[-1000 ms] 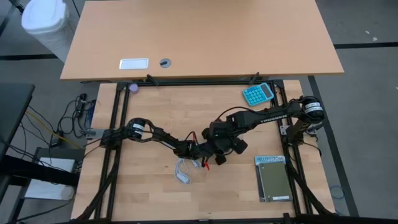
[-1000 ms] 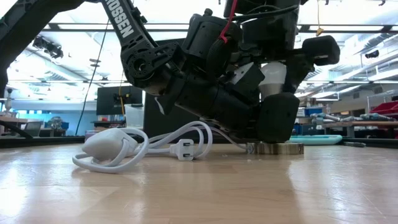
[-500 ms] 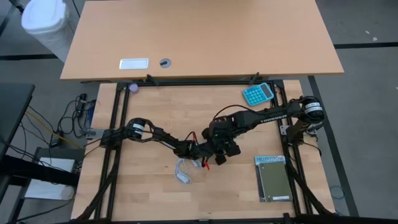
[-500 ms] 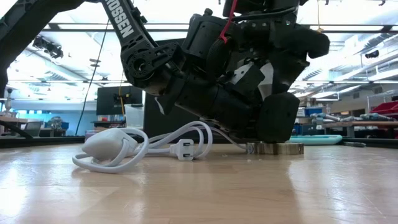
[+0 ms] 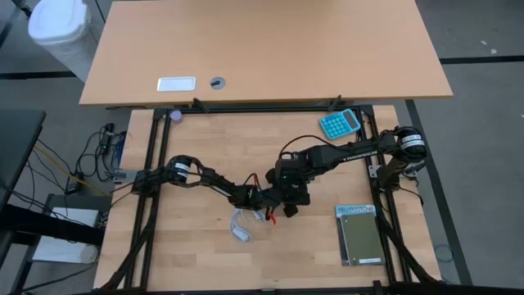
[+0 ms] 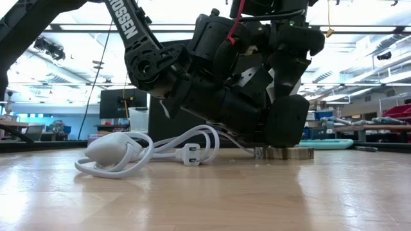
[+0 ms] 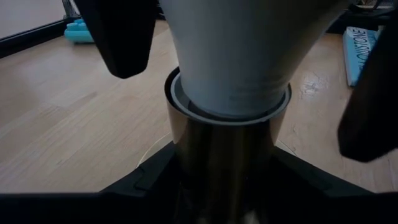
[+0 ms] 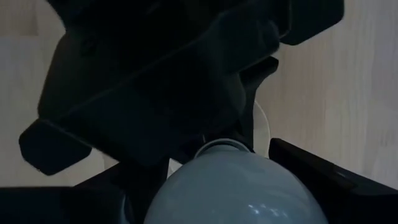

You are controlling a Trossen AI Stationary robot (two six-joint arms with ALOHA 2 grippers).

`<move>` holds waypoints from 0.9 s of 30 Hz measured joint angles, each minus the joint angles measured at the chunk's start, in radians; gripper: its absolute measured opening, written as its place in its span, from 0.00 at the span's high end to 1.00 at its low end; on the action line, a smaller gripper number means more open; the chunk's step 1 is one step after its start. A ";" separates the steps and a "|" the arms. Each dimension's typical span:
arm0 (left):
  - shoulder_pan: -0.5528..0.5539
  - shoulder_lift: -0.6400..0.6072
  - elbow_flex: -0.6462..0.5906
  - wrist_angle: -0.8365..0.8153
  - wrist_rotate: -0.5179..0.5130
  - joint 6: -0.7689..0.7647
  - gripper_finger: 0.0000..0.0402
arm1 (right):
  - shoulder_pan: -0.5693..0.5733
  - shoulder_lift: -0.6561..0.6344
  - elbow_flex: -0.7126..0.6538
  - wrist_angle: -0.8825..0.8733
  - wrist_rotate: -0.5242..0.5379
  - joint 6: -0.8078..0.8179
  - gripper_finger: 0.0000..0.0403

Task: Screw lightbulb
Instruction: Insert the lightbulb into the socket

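The white lightbulb (image 7: 230, 56) stands upright with its base in a dark brassy socket (image 7: 224, 155). The socket's round disc foot (image 6: 282, 153) lies on the wooden table. My left gripper (image 5: 266, 199) reaches in low from the table's left and is shut on the socket. My right gripper (image 5: 288, 195) points down over the bulb's dome (image 8: 236, 186). It is open, with one dark finger (image 7: 121, 37) on each side of the bulb; a thin gap shows beside this one. In the high view both arms hide bulb and socket. My left gripper pinches the socket's barrel (image 7: 205, 186) between its two fingers, below the rim where the bulb enters. The fingers come nearly level from the table's left, tipped a little downward. The socket stays upright with its disc foot on the table.
A coiled white cable with a plug (image 6: 128, 151) lies just left of the socket, toward the near edge (image 5: 240, 225). A teal calculator (image 5: 339, 124) sits at the far right and a green notebook (image 5: 359, 233) at the near right.
My right gripper has rolled about its own downward axis over the bulb without shifting sideways, so its fingers now stand at a different angle around the bulb. My left gripper and the socket have kept still.
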State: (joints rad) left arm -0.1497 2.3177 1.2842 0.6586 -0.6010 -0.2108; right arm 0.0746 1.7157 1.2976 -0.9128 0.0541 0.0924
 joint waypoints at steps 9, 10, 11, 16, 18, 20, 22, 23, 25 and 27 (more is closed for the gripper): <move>0.000 0.000 0.000 0.000 -0.002 0.000 0.49 | 0.002 0.000 0.000 0.008 -0.002 -0.190 0.28; 0.000 0.000 0.000 0.000 -0.004 0.000 0.49 | 0.002 0.000 0.000 0.008 -0.002 -0.219 0.27; 0.000 0.000 0.000 0.000 -0.005 0.000 0.49 | 0.002 0.000 0.000 0.008 -0.002 -0.250 0.26; 0.001 0.000 0.000 0.000 -0.007 0.000 0.49 | 0.002 0.003 0.012 0.000 -0.002 -0.385 0.21; 0.002 0.000 0.000 0.000 -0.007 0.000 0.49 | 0.002 0.003 0.017 -0.014 -0.002 -0.449 0.19; 0.002 0.000 0.000 0.000 -0.007 0.000 0.49 | 0.002 0.003 0.017 -0.036 0.000 -0.539 0.16; 0.002 0.000 0.000 0.000 -0.007 0.000 0.49 | 0.004 0.003 0.017 -0.040 0.003 -0.631 0.14; 0.002 0.000 0.000 0.000 -0.007 0.000 0.49 | 0.005 0.003 0.017 -0.039 0.003 -0.674 0.14; 0.002 0.000 0.000 0.000 -0.006 0.000 0.49 | 0.005 0.003 0.017 -0.039 0.003 -0.755 0.13; 0.002 0.000 0.000 0.000 -0.006 0.000 0.49 | 0.005 0.003 0.018 -0.039 0.004 -0.827 0.13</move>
State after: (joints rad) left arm -0.1478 2.3177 1.2842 0.6586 -0.6071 -0.2111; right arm 0.0795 1.7187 1.3151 -0.9520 0.0585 -0.7347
